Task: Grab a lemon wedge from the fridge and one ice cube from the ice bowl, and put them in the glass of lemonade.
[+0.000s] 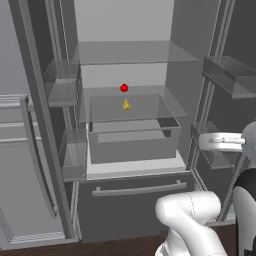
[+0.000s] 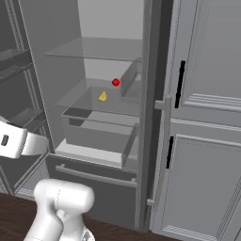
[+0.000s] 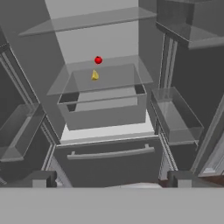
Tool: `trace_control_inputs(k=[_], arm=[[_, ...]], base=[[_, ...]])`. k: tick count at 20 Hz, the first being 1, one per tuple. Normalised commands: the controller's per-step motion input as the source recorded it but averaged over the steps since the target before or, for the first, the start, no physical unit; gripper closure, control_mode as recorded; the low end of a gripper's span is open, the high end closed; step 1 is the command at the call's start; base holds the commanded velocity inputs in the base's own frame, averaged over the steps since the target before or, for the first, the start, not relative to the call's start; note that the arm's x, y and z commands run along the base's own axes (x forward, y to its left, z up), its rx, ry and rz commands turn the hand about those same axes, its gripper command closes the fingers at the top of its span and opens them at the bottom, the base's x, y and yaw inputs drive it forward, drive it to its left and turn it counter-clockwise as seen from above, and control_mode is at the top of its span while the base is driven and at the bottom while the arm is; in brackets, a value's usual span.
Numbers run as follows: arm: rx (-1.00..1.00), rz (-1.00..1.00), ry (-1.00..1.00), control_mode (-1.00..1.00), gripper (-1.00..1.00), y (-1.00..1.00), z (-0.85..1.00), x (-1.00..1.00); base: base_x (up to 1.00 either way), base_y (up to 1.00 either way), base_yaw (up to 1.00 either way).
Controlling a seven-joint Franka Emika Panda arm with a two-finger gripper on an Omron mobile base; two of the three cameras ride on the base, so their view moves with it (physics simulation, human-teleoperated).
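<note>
**Operator:** Report the target's location relative to the fridge [image 1: 125,150].

**Technician:** The lemon wedge [image 1: 127,104] rests on the middle glass shelf [image 1: 150,112] inside the fridge, just in front of a small red round fruit [image 1: 124,88] and above the clear drawer [image 1: 135,142]. Both doors stand open, probably so the arm can reach straight into the shelves.

**Operator:** End effector status?

**Technician:** The end effector [image 3: 111,181] is released, jaws spread wide, nothing between them. Its fingertips [image 3: 39,179] sit outside the fridge, well short of the wedge, well above the height of the lower drawer handle [image 3: 109,154].

**Operator:** Arm pose?

**Technician:** The hand looks into the fridge, tilted downward toward the shelf. In my judgement, the approach to the wedge has not yet begun.
</note>
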Motion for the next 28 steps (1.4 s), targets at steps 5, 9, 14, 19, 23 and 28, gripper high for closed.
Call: trace_control_inputs(k=[5, 9, 14, 19, 23, 28], arm=[[0.00, 0.00, 0.00, 1.00, -1.00, 0.00, 0.00, 0.00], [0.00, 0.00, 0.00, 1.00, -1.00, 0.00, 0.00, 0.00], [0.00, 0.00, 0.00, 1.00, -1.00, 0.00, 0.00, 0.00], [0.00, 0.00, 0.00, 1.00, -1.00, 0.00, 0.00, 0.00], [0.00, 0.00, 0.00, 1.00, -1.00, 0.00, 0.00, 0.00], [0.00, 0.00, 0.00, 1.00, -1.00, 0.00, 0.00, 0.00]], base=[[0.48, -0.01, 0.04], [0.29, 0.00, -0.02], [0.56, 0.00, -0.10], [0.48, 0.00, -0.09], [0.18, 0.11, -0.18], [0.10, 0.18, -0.18]])
